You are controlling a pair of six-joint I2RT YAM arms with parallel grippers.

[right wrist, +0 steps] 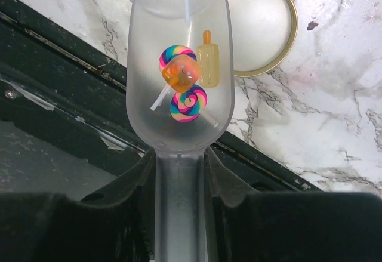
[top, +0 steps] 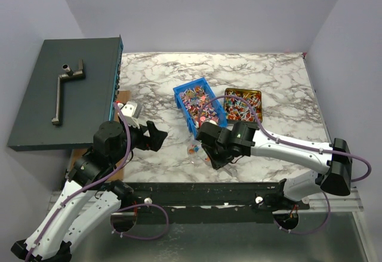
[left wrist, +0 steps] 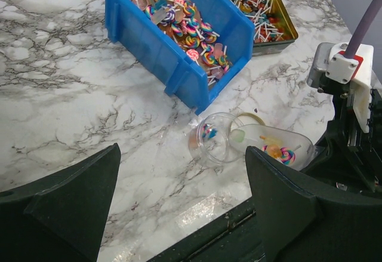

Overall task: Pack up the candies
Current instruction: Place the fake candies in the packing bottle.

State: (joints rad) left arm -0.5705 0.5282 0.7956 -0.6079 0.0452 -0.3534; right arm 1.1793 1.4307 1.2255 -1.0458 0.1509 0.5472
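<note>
Right claw [right wrist: 179,168], nearest the wrist camera: both fingers clamped on the handle of a clear plastic scoop [right wrist: 148,41]. The scoop bowl carries a few candies [right wrist: 189,102]: two rainbow-swirl lollipops on white sticks, an orange wrapped sweet and an orange ice-lolly shape, with a green piece at the scoop's far tip. That tip meets the mouth of a small clear jar [left wrist: 213,141], which lies near the front edge of the marble bench [top: 268,77] and already contains at least one swirl candy. A round gold-rimmed lid [right wrist: 261,28] rests flat on the bench just beside the scoop and jar. Behind the jar stands a blue bin [top: 200,104] heaped with mixed candies, its near corner close to the jar; a gold tin [top: 243,105], also holding candies, sits next to the bin on its right. Left claw [top: 159,136]: fingers spread wide apart, holding nothing, above the bench to the left of the jar.
</note>
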